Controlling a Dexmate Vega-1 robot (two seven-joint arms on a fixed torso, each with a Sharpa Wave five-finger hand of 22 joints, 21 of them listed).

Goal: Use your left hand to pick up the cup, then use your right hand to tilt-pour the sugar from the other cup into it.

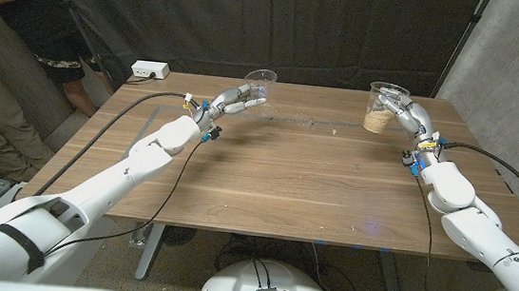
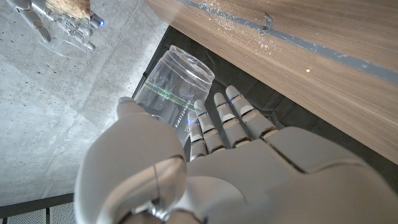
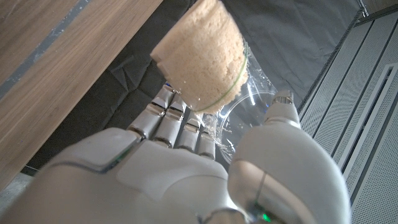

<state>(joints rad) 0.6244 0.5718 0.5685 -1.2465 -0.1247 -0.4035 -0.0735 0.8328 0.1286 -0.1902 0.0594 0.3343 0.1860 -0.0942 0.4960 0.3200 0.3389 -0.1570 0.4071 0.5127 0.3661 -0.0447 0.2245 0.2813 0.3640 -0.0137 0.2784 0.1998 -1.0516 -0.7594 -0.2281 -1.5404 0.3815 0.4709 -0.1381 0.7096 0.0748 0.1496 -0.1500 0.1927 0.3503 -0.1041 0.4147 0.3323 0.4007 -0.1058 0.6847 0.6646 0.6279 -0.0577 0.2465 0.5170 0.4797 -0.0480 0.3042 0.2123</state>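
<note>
At the worktop's (image 1: 313,184) far edge, the left robot hand (image 1: 233,99) grips an empty clear plastic cup (image 1: 260,82); the right robot hand (image 1: 404,113) grips the sugar-filled cup (image 1: 384,108). Both look thin-walled, light and crushable, best held mid-wall.

The counter (image 1: 295,178) is showing brown wood with a smooth, matt grain. Both the empty cup (image 2: 171,93) and the sugar cup (image 3: 211,74) are looking like thin, clear, glossy plastic, the sugar (image 3: 196,59) inside appearing tan and grainy. Each hand, left (image 2: 205,168) and right (image 3: 186,168), is showing smooth, pale grey-white plastic shells.
</note>
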